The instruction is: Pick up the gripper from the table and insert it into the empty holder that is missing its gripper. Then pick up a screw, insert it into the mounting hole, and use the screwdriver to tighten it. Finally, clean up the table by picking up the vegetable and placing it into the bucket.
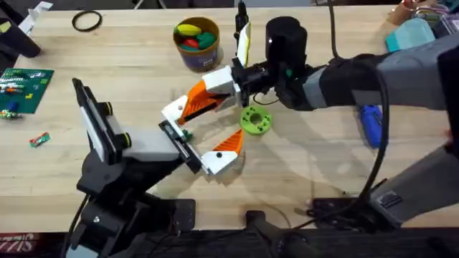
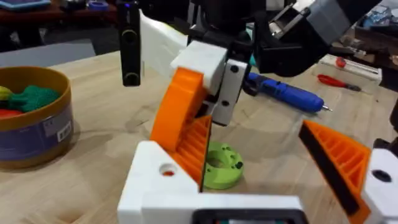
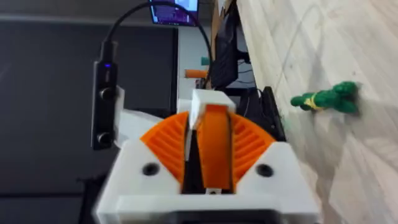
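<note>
Right end effector [image 1: 215,92] clenches the orange gripper [image 1: 195,97] at the left end effector's [image 1: 208,140] spread, released fingers, mid-surface, screwdriver [image 1: 371,123] near the right edge.

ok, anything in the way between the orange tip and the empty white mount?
Nothing visible. The right gripper holds the orange tip with its lower end right at the white mount. The green ring lies on the table off to the side, clear of that path.
</note>
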You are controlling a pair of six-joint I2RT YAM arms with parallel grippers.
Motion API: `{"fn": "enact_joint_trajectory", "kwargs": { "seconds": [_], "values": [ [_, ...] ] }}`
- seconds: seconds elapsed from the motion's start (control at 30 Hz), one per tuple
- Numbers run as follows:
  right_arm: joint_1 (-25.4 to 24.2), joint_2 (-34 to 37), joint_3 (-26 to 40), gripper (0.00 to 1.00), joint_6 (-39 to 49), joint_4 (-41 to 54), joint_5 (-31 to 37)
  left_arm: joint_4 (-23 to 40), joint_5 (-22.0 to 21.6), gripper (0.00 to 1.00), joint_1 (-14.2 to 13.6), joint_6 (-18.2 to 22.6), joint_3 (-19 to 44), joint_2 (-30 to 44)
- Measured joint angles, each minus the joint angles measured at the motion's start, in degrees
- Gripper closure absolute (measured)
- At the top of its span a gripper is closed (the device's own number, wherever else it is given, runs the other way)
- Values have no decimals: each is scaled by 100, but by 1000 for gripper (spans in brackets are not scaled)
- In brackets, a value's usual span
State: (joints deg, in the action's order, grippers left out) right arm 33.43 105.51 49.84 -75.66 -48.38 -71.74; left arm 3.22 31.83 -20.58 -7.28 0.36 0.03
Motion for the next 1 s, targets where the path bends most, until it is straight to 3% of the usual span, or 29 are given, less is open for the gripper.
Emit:
{"fn": "enact_joint_trajectory", "kwargs": {
  "seconds": [0.07,0.1,0.33,0.87,1.0],
  "values": [
    [0,6,0,722,-14,-206,-27,0,-5,14,0,36,0,0],
    [2,8,1,505,-73,-454,-90,1,-6,13,0,36,0,0],
    [12,3,66,33,-147,-605,-224,15,-3,14,0,-62,2,7],
    [-1,-15,93,12,-34,-467,-276,18,9,14,0,-79,2,7],
    [-77,-4,105,12,76,-161,-213,3,369,14,-64,-50,2,0]
  ]
}}
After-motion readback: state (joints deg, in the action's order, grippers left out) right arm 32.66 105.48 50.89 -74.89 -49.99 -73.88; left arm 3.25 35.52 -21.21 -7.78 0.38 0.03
